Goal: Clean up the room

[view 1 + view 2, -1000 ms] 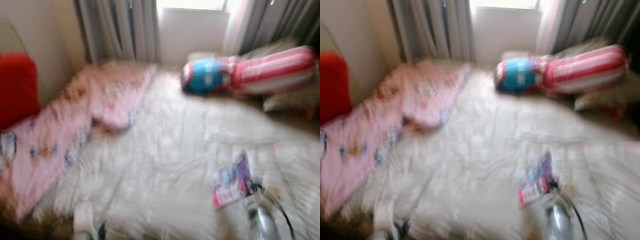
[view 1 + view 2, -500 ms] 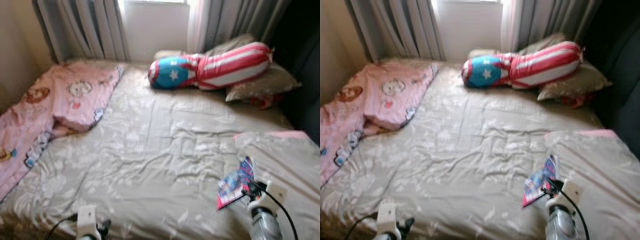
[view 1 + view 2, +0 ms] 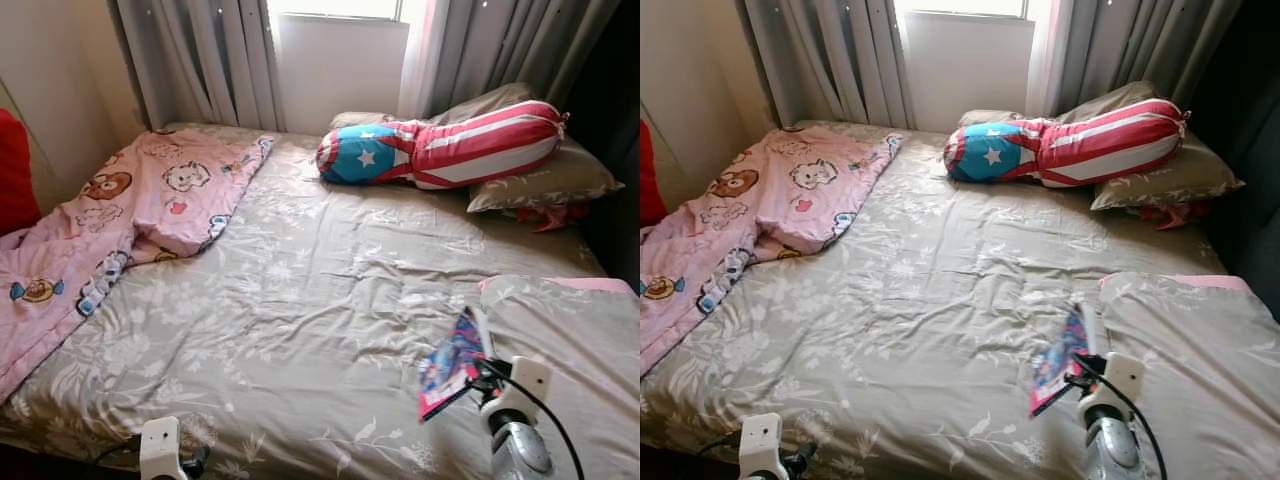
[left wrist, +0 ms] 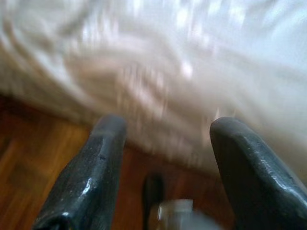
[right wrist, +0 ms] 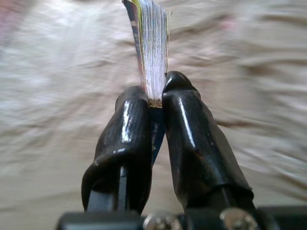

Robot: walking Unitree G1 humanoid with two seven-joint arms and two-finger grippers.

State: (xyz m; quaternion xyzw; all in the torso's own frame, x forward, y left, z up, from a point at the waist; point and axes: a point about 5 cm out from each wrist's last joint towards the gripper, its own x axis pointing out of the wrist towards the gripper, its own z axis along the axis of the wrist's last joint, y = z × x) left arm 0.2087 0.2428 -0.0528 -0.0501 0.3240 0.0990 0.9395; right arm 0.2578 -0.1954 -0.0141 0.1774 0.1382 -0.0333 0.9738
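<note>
A: Book (image 5: 151, 43) status? Thin, colourful cover, pinched at its lower edge in the right claw (image 5: 154, 98). Both black fingers (image 5: 129, 139) pressed against it, pages fanning out past the tips.

B: Where is it relative to the bed?

A: Held up over the near right part of the bed (image 3: 300, 300), tilted, just beside the folded-back grey cover (image 3: 570, 320) with its pink lining edge.

B: Left claw?

A: Left claw (image 4: 165, 139) spread wide, nothing between the fingers. It sits low at the near edge of the bed; the wrist view shows the hanging sheet and wood floor (image 4: 33, 158) below. That view is blurred.

B: Anything else on the bed?

A: Pink cartoon blanket (image 3: 120, 220) bunched along the left side. Red-white striped bolster with a blue star end (image 3: 440, 155) at the head, resting against grey pillows (image 3: 545, 180). Something red (image 3: 550, 215) pokes out under the pillows, can't tell what. Red cushion (image 3: 12, 170) at the far left. Grey curtains (image 3: 210, 60) and a window behind.
</note>
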